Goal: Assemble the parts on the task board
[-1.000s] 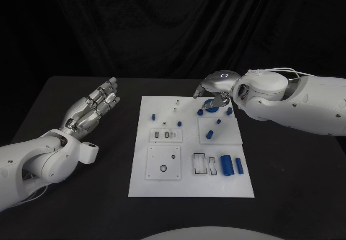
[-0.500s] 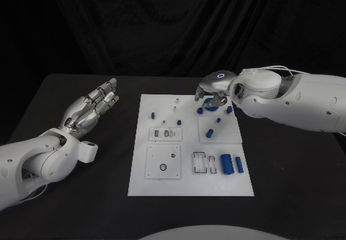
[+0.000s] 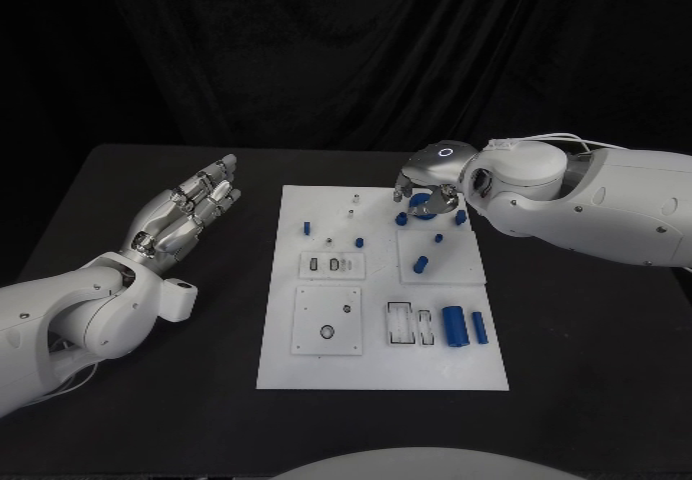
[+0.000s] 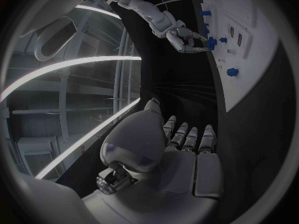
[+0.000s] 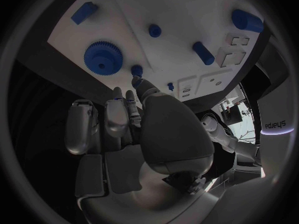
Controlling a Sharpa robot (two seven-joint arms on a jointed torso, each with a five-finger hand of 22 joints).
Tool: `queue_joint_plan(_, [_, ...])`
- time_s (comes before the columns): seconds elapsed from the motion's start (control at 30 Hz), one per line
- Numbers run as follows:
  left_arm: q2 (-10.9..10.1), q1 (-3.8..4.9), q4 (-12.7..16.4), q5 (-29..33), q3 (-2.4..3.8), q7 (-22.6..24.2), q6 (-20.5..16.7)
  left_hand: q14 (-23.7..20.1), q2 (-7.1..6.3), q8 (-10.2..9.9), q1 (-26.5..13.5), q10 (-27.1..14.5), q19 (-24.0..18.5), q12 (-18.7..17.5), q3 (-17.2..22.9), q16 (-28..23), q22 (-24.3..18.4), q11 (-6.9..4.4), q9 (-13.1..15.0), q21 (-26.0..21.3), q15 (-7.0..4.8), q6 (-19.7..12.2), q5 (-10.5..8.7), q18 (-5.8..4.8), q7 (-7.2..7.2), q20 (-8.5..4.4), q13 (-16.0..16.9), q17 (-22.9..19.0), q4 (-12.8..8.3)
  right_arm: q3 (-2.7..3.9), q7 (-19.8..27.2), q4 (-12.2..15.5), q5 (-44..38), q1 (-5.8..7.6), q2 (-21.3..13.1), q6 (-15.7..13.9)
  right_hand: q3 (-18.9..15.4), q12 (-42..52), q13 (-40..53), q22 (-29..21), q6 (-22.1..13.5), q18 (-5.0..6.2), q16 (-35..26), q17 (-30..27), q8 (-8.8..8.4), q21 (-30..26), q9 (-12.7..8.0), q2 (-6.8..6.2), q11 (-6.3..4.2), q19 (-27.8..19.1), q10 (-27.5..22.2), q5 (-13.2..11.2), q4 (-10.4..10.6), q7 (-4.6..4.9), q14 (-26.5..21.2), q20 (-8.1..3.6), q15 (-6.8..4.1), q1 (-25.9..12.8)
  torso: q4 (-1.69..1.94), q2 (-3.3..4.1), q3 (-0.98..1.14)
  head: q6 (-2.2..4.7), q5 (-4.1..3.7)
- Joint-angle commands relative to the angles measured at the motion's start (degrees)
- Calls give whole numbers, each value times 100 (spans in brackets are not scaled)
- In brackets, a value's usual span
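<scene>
My left hand (image 3: 185,215) hovers at nine o'clock of the task board (image 3: 382,370), off the plate above the black table (image 3: 577,340), palm up, fingers straight and apart, holding nothing; it has not moved over the last second.

On the board, the blue parts sit where they were: a peg (image 3: 306,228) at its eleven o'clock, two cylinders (image 3: 454,328) at its four o'clock.

My right hand (image 3: 428,185) works at the board's one o'clock corner. A second ago the blue gear (image 5: 102,57) already lay on the plate; now the hand has sunk lower and the gear still lies flat on the plate, just beside my fingertips (image 5: 137,82). The fingers are narrow, curled down toward a small blue peg (image 5: 136,70); whether they touch gear or peg I cannot tell. I judge the hand is about to grasp a part, not yet holding it.
</scene>
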Motion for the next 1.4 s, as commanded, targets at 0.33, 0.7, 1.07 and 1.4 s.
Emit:
queue_joint_plan(0.33, [26,17,-48,-18,4,1124,146,-2,8,7,79,10,-11,32,10,-21,8,72,-6,-9,60,-25,75,43,46,78,6,-5,4,3,87,33,-115,-56,-85,-224,21,3,30,-63,-63,-29,-66,-63,-91,-77,16,-38,-15,-66,57,-78,34,-74,-11,-25,-45,-77,-14,0,-19,-11,2])
queue_joint_plan(0.7, [48,17,-77,-18,4,1123,193,-2,13,10,83,17,-2,39,15,-21,14,83,-4,-1,74,-11,80,45,83,98,8,-5,3,3,204,-78,-116,-173,-10,-381,36,35,71,-95,-115,-21,-95,-85,-110,-114,34,-46,-28,-90,97,-187,59,-91,-30,-36,-53,-120,-16,5,-21,-16,15])
queue_joint_plan(1.07, [61,16,-111,-18,4,1101,237,-2,15,1,91,16,1,39,21,-21,16,95,-10,3,84,-47,96,48,64,116,7,-5,1,3,269,-144,-116,-252,55,-409,112,93,122,-72,-102,-26,-102,-72,-99,-115,70,-30,-27,-83,181,-24,62,-58,-31,-39,-54,-109,0,8,-21,-36,-12])
queue_joint_plan(1.4, [18,16,-91,-18,4,1062,247,-2,7,8,141,18,0,43,43,-21,15,109,-5,1,95,-14,166,50,81,136,7,-5,-12,4,322,-206,-116,-329,110,-378,336,175,195,-9,122,-36,-67,27,-5,-99,199,-64,-51,-57,344,247,67,-27,-8,-48,-65,-104,-19,8,-26,-56,6])
